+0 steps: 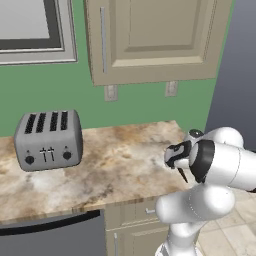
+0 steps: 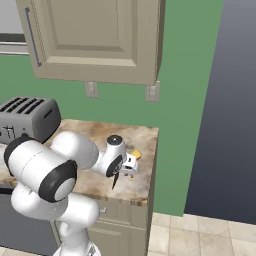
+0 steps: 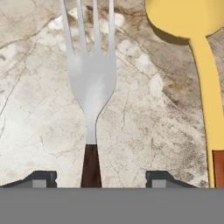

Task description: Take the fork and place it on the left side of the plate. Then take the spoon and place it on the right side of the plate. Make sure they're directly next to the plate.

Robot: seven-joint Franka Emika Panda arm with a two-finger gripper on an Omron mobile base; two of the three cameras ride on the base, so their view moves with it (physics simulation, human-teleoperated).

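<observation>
Starting at the left of the left base view, you are looking at a grey four-slot toaster [image 1: 48, 140] sitting on the marbled tabletop [image 1: 115, 165], well apart from your working area. Above it, a beige wall cabinet [image 1: 155, 40] is hanging against the green wall [image 1: 50, 90]. Moving right, your white arm [image 1: 220, 165] is reaching low over the right end of the tabletop, and the gripper [image 1: 181, 172] is pointing down at the surface near the front edge. In the right base view, a patch of yellow from the spoon [image 2: 136, 155] is showing just beyond the hand. In the hand view, the fork [image 3: 91, 87] is lying flat on the tabletop, tines pointing away from the hand, with its dark handle running down between the two fingertips [image 3: 41, 180]. The fingers are standing spread on either side of that handle, a clear gap showing on each side, so you are not yet pinching anything. To the right of the fork, lying alongside it but apart, the spoon is resting with its yellow bowl at the top and its handle trailing toward the hand.
</observation>
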